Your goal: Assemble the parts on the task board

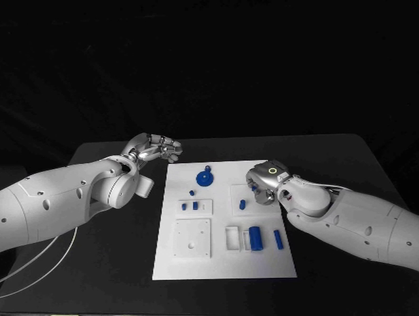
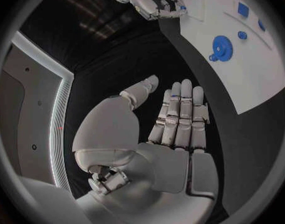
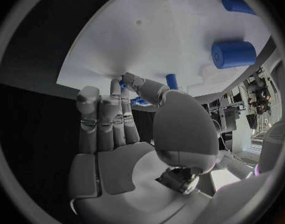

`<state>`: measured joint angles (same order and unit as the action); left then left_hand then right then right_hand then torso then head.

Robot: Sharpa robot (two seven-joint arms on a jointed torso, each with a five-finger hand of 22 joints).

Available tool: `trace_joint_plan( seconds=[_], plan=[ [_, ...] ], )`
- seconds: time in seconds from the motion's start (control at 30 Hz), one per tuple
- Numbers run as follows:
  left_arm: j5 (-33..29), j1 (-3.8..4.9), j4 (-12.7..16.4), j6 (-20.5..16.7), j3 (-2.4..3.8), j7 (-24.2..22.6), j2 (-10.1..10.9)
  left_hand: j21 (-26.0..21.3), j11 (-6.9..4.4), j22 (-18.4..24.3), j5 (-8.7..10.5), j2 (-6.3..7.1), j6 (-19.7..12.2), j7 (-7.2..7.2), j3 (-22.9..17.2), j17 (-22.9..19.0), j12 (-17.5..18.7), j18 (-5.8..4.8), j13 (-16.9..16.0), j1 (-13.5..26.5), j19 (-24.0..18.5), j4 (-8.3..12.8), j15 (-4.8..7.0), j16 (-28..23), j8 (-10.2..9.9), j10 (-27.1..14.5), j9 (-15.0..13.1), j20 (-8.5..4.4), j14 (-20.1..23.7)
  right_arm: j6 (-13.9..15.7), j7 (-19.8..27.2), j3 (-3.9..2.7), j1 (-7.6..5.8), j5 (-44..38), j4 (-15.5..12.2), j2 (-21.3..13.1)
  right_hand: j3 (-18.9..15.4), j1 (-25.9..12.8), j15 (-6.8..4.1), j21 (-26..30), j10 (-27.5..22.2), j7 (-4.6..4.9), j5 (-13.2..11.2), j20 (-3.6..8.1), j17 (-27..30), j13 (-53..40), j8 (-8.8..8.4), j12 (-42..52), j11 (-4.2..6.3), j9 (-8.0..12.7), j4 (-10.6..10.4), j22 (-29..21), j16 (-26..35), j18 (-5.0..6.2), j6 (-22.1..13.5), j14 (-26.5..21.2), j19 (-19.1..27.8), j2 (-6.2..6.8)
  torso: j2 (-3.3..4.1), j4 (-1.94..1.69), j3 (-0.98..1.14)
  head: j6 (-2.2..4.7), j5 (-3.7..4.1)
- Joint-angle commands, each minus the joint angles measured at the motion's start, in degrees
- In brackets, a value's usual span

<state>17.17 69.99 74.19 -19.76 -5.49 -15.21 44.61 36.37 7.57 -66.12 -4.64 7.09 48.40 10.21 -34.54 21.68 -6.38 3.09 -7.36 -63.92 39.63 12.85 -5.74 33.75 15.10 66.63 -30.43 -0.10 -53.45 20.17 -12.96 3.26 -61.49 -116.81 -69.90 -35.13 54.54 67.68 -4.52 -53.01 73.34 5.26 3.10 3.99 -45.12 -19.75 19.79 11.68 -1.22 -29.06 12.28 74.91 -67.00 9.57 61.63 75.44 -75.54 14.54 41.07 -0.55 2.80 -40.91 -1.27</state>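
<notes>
Right robot hand looks to be pinching a small blue part over the task board; left robot hand sits wide, empty. I'd line it up squarely before pressing.

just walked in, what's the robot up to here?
It is assembling blue parts on the white task board. The right hand is down over the board's right side, thumb and a finger closing on a small blue part. The left hand hovers open off the board's far left corner, holding nothing. The blue gear and blue cylinder lie untouched.
</notes>
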Motion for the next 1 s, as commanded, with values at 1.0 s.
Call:
trace_joint_plan(
  seconds=[1.0],
  plan=[
    [-0.3,0.12,-2.7,0.3,0.05,-0.4,-1.6,-0.4,0.07,-0.1,0.11,-0.63,-0.4,0.02,0.4,0.3,0.3,0.44,0.1,0.1,-0.1,0.0,-0.22,-0.4,0.2,-0.4,0.1,0.33,-0.1,-0.1,0.2,-4.64,-0.86,4.8,-13.6,-2.1,0.5,0.2,-0.64,-0.5,2.5,0.02,-0.3,0.61,0.1,-0.6,0.35,0.1,-0.01,-0.1,-0.7,0.9,-0.4,5.43,0.6,-0.2,-0.2,0.45,-0.40,0.28,-0.17,0.42,-2.93]
  ],
)
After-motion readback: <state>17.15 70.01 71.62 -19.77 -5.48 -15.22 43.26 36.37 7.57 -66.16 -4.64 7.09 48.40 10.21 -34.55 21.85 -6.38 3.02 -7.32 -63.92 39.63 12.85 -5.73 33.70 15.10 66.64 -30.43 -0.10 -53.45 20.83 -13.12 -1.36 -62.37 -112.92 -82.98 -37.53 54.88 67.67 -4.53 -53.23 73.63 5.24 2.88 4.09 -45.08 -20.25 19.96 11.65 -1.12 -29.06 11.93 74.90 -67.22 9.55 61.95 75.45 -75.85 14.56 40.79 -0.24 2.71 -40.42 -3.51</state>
